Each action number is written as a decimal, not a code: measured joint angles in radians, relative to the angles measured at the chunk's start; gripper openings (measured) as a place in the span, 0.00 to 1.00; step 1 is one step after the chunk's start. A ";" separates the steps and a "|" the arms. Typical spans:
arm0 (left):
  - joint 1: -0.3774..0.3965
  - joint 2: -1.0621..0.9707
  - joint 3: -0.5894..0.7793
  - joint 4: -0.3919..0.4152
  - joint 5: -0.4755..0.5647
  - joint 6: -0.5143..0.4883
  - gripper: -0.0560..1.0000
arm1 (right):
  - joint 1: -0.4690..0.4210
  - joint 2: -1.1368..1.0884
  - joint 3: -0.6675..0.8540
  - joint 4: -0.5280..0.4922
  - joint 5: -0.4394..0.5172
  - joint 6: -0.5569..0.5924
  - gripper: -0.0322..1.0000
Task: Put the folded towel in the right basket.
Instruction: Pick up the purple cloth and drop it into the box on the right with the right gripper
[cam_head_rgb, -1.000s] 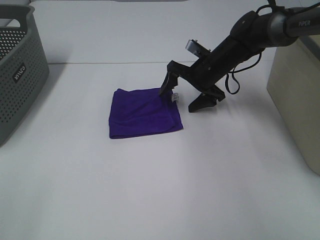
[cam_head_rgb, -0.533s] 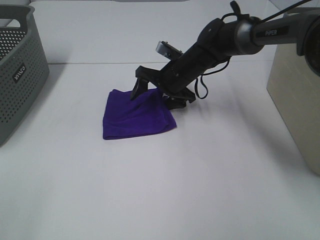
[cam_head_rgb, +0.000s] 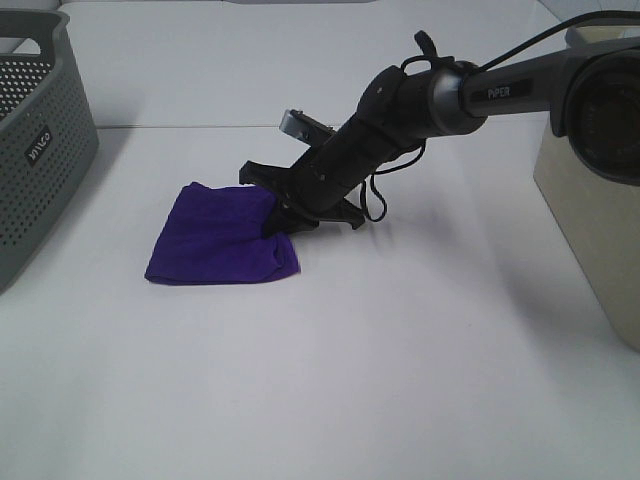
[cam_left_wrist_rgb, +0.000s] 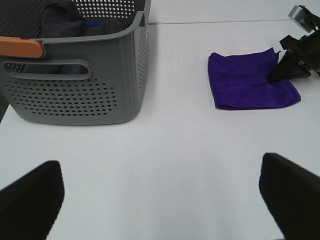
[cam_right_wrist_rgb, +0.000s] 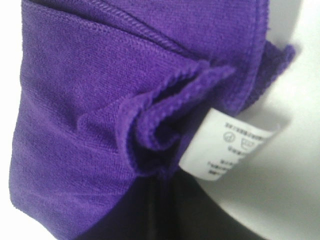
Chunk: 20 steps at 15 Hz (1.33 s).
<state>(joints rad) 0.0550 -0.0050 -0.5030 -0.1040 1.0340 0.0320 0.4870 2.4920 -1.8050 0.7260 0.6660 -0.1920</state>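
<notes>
Left gripper (cam_left_wrist_rgb: 160, 200) fingers wide apart, holding nothing. Folded towel (cam_head_rgb: 222, 235), purple, flat on table at 9 o'clock of centre, bunched at its 2 o'clock corner under right gripper (cam_head_rgb: 300, 197), jaws shut, pinching it there. Right basket (cam_head_rgb: 590, 190) at 3 o'clock, well apart; grey basket (cam_head_rgb: 40, 150) at 10 o'clock

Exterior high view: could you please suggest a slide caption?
Right gripper on an edge of the folded towel on a white table, grey basket left, beige basket right.

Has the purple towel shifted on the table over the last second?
Yes. The towel slid left, toward the grey basket, along with the right gripper.
</notes>
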 joint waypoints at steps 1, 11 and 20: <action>0.000 0.000 0.000 0.000 0.000 0.000 0.99 | 0.000 0.000 -0.002 -0.001 0.008 0.005 0.07; 0.000 0.000 0.000 0.000 0.000 0.000 0.99 | 0.002 -0.163 -0.549 -0.410 0.536 0.165 0.07; 0.000 0.000 0.000 0.000 0.000 0.000 0.99 | -0.421 -0.550 -0.648 -0.675 0.547 0.244 0.07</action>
<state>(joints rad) 0.0550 -0.0050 -0.5030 -0.1040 1.0340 0.0320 0.0660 1.9420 -2.4530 0.0510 1.2130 0.0520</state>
